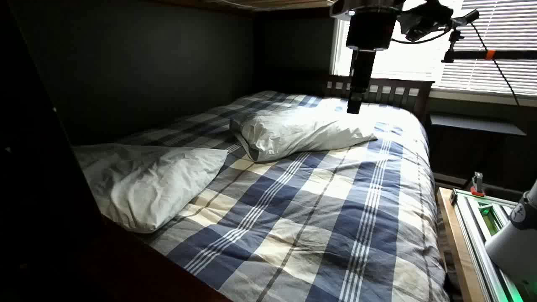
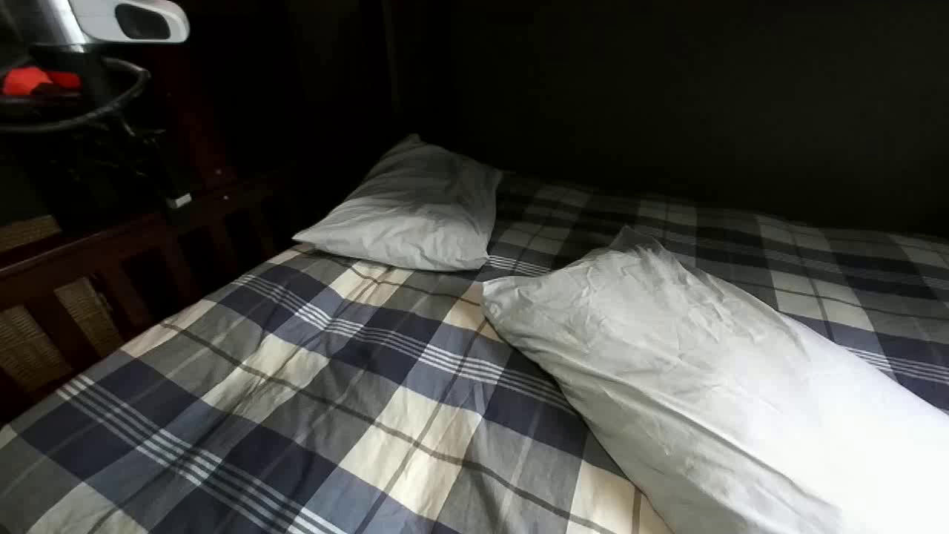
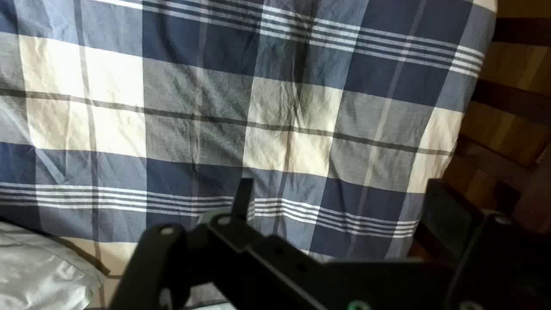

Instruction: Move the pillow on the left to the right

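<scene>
Dark wall seen along the far side of the bed. Bed covered by a rumpled plaid duvet: navy, grey, cream. Window blinds, brightly backlit, seen behind the slatted headboard. Slatted wooden rail seen at the duvet's edge, left side of an exterior view; slatted wood also picked up at the right of the wrist view.

Both pillows laid flat on the duvet, seen in both exterior views. Right pillow is long, cut off by the picture edge there, partly washed out by light. Task item is the left pillow: duller grey-white, case wrinkled, placed at the left in both exterior views, partly covered by a dark foreground edge in one of these. Nearest corners are close together, strip of duvet seen between.

White arm base seen beside the bed, next to an aluminium frame. Dark shelf seen behind it.

Pillowcase corner caught at lower left of the wrist view; which pillow cannot be told.

Gripper is pointed down high above the duvet. Fingers are spread wide, plain duvet seen between them. Small clamp fixed at the frame's corner.
</scene>
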